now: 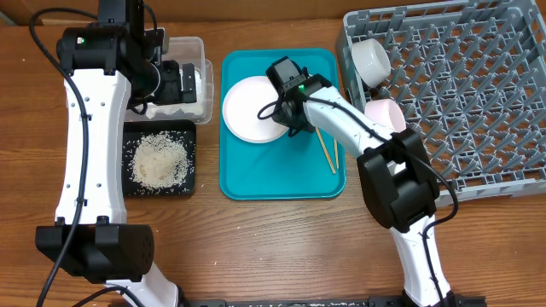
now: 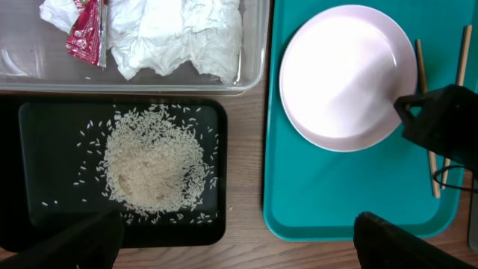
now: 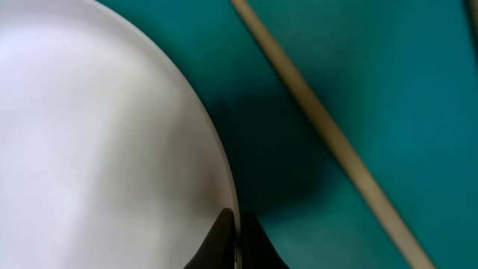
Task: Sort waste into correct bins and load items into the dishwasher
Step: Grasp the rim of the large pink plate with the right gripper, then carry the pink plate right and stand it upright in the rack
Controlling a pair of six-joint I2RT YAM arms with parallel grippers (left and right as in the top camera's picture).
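Table (image 1: 26, 170): brown wood under everything.
Left pincer (image 2: 237, 228): over the two bins, fingers spread wide apart, nothing between them.
Clear tub (image 1: 205, 64): see-through plastic with rounded corners, at the table's 10 o'clock.
Napkins (image 2: 179, 37): crumpled white paper lying inside the clear tub.
Wrapper (image 2: 86, 33): small, red and white, at the napkins' 9 o'clock in the same tub.
Black tray (image 1: 136, 186): shallow, rectangular, just at the tub's 6 o'clock.
Rice (image 1: 158, 160): loose white grains heaped mid-tray, with strays scattered around the heap.
Teal tray (image 1: 281, 175): at 3 o'clock of both bins.
Plate (image 1: 247, 107): round, plain glossy white, in the teal tray's 11 o'clock part.
Right pincer (image 1: 286, 118): closed on the plate's rim at its 4 o'clock, one dark fingertip on each side of the edge.
Chopsticks (image 1: 328, 153): two thin pale wooden sticks on the teal tray, at the plate's 4 o'clock.
Bowl (image 1: 371, 58): white, tipped on its side in the rack's 10 o'clock corner.
Second bowl (image 1: 386, 111): pale, pink-tinted, at 6 o'clock of the first, partly behind the right arm; inside or beside the rack, cannot tell.
Dish rack (image 1: 461, 94): grey plastic, peg grid, latticed sides, at the table's 2 o'clock.
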